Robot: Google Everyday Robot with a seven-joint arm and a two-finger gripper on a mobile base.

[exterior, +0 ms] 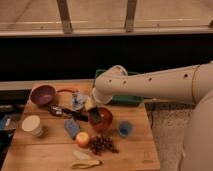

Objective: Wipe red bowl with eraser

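The red bowl (104, 121) stands on the wooden table (135, 150), right of centre. My gripper (92, 109) hangs over the bowl's left rim, at the end of the white arm that reaches in from the right. It is shut on the eraser (95, 116), a small black block that points down into the left side of the bowl. The arm's wrist hides part of the gripper.
A purple bowl (42, 94) is at the back left and a long black-handled tool (67, 112) lies left of the red bowl. Around the red bowl are a blue-grey pad (72, 128), a white cup (32, 125), an apple (82, 139), grapes (102, 145), a banana (85, 162), a blue cup (125, 129) and a green tray (125, 99).
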